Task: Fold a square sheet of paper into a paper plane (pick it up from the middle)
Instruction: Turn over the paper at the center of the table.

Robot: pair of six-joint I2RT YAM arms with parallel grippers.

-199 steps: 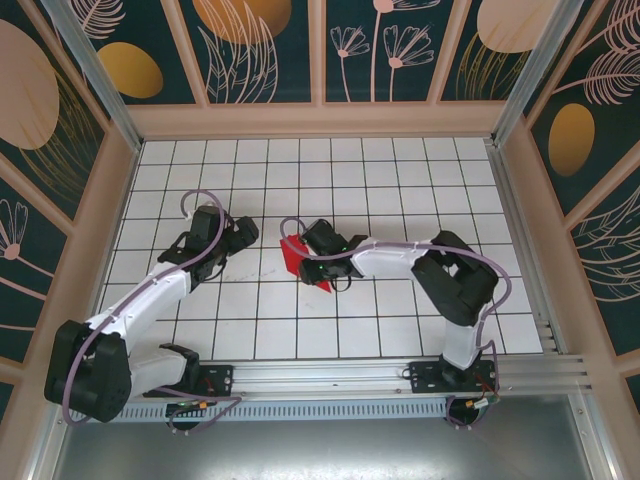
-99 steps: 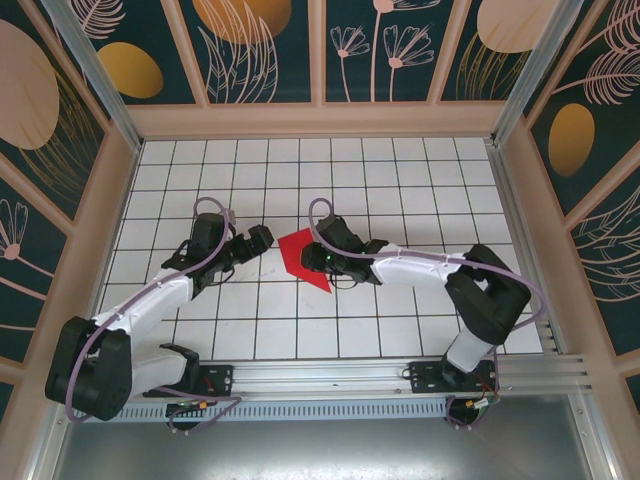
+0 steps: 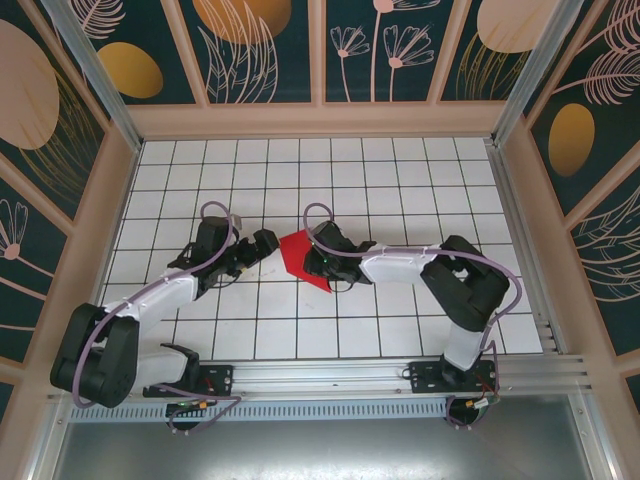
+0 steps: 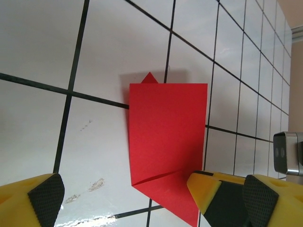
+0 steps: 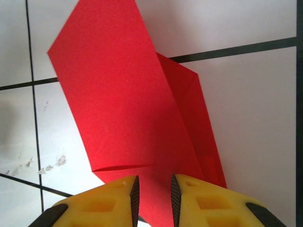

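Right hand (image 5: pixel 154 183): fingers drawn nearly together, just over the red sheet of paper (image 5: pixel 128 94). The sheet lies on the white gridded desk (image 3: pixel 400 180), folded, with 1 flap lapped over the layer beneath. Left hand (image 4: pixel 123 189): fingers wide apart, low over the desk, just left of the sheet, 1 fingertip (image 4: pixel 208 189) over its corner.

L pincer (image 3: pixel 264 243) nr R pincer (image 3: pixel 310 262)
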